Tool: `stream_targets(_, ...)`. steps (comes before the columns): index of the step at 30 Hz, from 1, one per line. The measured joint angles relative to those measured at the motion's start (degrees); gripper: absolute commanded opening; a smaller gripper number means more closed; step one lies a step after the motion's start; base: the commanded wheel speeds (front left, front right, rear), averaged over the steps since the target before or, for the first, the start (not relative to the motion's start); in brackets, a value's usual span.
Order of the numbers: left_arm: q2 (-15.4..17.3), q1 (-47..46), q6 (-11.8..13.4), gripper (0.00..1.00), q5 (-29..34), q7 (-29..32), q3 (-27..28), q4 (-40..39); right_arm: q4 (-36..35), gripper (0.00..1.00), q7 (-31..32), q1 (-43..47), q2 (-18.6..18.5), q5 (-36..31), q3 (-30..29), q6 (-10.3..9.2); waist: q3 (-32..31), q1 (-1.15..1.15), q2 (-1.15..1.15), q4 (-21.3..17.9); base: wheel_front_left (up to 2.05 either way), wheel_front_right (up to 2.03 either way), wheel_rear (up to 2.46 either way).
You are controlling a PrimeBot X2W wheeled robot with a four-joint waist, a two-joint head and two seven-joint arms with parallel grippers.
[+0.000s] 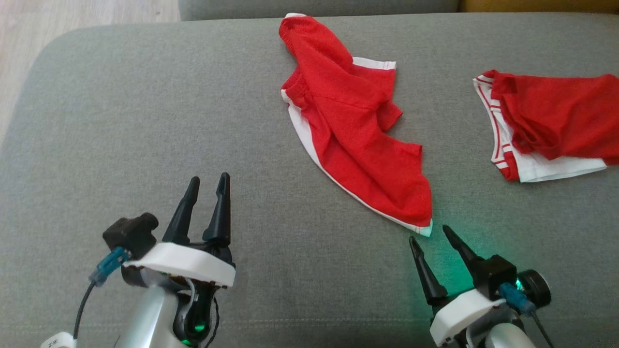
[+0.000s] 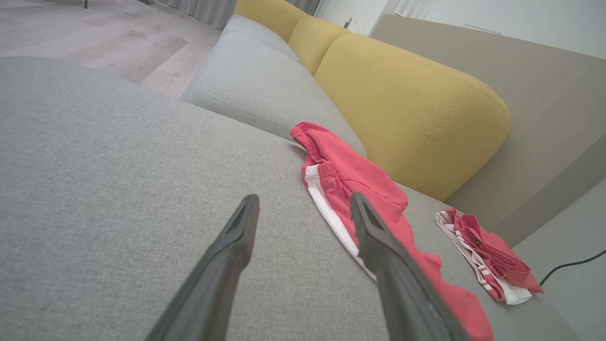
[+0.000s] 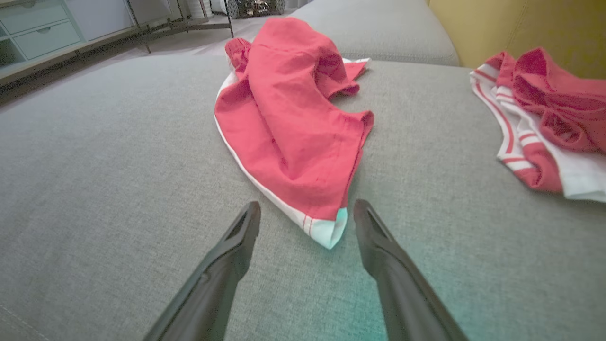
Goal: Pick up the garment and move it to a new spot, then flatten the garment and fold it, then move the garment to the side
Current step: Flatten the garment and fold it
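Note:
A crumpled red garment (image 1: 348, 125) with white trim lies on the grey seat cushion (image 1: 145, 121), stretched from the far edge toward me. Its near white corner rests just ahead of my right gripper (image 1: 428, 233), which is open and empty; in the right wrist view that corner of the garment (image 3: 289, 118) sits between the tips of the right gripper (image 3: 307, 203). My left gripper (image 1: 209, 179) stands open and empty over bare cushion, well left of the garment. The left wrist view has the garment (image 2: 350, 180) to the right of the open left gripper (image 2: 305, 199).
A second red and white garment (image 1: 556, 121) lies bunched at the cushion's right side (image 2: 483, 255) (image 3: 544, 104). Yellow back cushions (image 2: 412, 104) rise behind the seat. Wooden floor (image 1: 29, 29) lies off the cushion's left edge, and a drawer unit (image 3: 38, 28) stands beyond.

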Motion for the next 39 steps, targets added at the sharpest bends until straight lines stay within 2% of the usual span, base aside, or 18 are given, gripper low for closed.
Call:
stream_targets(22, 0.0, -1.87, -0.52, 1.0, 0.0, 0.0, -0.2, 0.64, 9.72, 0.98, 0.59, -6.16, 0.03, 2.59, 0.79, 0.0, 3.06, 0.0, 0.0, 2.85, 0.0, 0.0, 0.0)
stream_targets(23, 0.0, -1.91, -0.52, 1.0, 0.0, 0.0, -0.1, 0.64, 9.85, 0.33, 0.59, -6.32, 0.03, 2.81, 1.09, 0.0, 3.06, 0.0, 0.0, 2.79, 0.0, 0.0, 0.0)
stream_targets(24, 0.0, -1.91, -0.52, 1.0, 0.01, 0.0, 0.01, 0.64, 10.0, 0.0, 0.59, -6.45, 0.03, 2.85, 1.43, 0.0, 3.05, 0.0, 0.0, 2.68, 0.0, 0.0, 0.0)
stream_targets(28, 0.0, -1.91, -0.53, 1.0, 0.78, 0.0, 0.37, 0.68, 10.01, 0.0, 0.58, -7.16, -0.03, 3.16, 1.08, 0.0, 3.02, 0.0, 0.0, 1.74, 0.0, 0.0, 0.0)
stream_targets(34, 0.01, -2.64, -1.01, 1.0, 2.83, 0.0, 0.15, 1.59, 7.4, 0.0, 1.86, -7.24, -1.7, 2.78, -3.6, 0.0, 3.27, 0.0, 0.0, -0.87, 0.0, 0.0, 0.0)
stream_targets(39, 1.04, -6.48, -1.79, 1.0, 7.01, 0.0, -3.12, 4.01, 4.09, 0.0, 4.61, -7.24, -2.66, 2.54, -6.54, 0.0, 4.43, 0.0, 0.0, -3.72, 0.0, 0.0, 0.0)
